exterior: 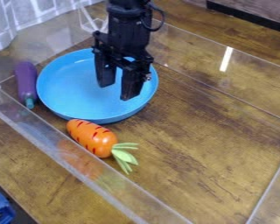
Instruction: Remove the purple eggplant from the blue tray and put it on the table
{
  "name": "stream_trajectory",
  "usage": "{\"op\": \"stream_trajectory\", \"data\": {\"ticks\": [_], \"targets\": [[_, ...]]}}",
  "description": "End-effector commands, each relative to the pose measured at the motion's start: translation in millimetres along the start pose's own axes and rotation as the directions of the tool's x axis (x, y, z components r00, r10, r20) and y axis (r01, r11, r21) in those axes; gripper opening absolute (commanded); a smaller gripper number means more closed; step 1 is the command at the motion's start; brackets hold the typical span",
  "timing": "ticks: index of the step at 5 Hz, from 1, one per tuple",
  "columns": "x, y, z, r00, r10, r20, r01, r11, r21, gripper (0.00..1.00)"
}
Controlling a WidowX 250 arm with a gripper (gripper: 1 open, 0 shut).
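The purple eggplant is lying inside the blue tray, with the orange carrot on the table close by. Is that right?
Not quite: the camera view shows the purple eggplant outside the blue tray, on the table beside it. The orange carrot is indeed on the table close by.
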State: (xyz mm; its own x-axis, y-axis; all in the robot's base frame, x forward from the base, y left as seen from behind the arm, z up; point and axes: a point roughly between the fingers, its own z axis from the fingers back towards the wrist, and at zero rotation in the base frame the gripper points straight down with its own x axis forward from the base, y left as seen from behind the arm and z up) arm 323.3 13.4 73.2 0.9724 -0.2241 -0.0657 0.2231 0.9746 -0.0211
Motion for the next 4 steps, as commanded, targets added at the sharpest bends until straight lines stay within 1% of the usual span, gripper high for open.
{"op": "stream_trajectory", "data": {"ticks": [1, 3, 4], "targets": [[5.1, 20.3, 17.9, 0.997, 0.049, 0.058, -0.05, 0.999, 0.013, 0.0], [6.5, 20.2, 5.0, 0.994, 0.083, 0.073, -0.083, 0.996, 0.01, 0.0], [7.6, 13.2, 5.9, 0.993, 0.084, 0.08, -0.085, 0.996, 0.009, 0.0]]}}
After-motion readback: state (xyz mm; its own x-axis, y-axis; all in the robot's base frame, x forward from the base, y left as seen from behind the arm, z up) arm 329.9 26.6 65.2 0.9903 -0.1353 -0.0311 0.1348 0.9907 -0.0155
